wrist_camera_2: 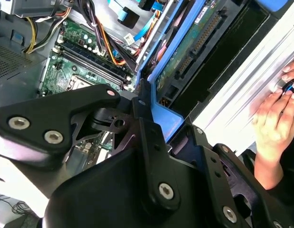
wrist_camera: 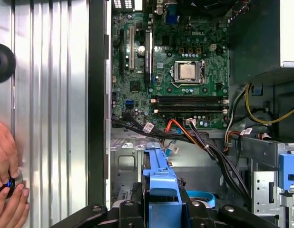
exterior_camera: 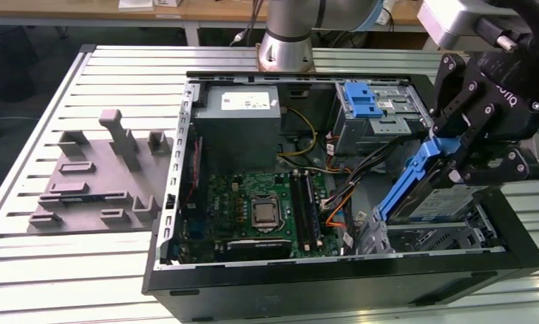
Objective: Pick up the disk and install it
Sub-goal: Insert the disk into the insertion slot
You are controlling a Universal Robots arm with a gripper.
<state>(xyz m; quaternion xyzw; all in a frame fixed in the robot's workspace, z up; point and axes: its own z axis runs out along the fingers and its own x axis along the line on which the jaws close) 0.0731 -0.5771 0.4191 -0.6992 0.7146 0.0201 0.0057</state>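
In the exterior view, I saw the gripper (exterior_camera: 452,169) clenched on the disk (exterior_camera: 434,202). The disk was steeply tilted, its long axis slanting down to the drive cage (exterior_camera: 441,239) of the computer case (exterior_camera: 342,283). In the second wrist view, the fingers (wrist_camera_2: 147,137) pinched its blue frame (wrist_camera_2: 164,118). In the first wrist view, that frame pointed toward the motherboard (wrist_camera: 180,71).

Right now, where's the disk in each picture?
Exterior view: the disk, clamped in the gripper, tilts above the case at the exterior view's right.
Second wrist view: the disk lies alongside the motherboard.
First wrist view: its blue frame stands edge-on at the gripper.
Shared landmark: the green motherboard.
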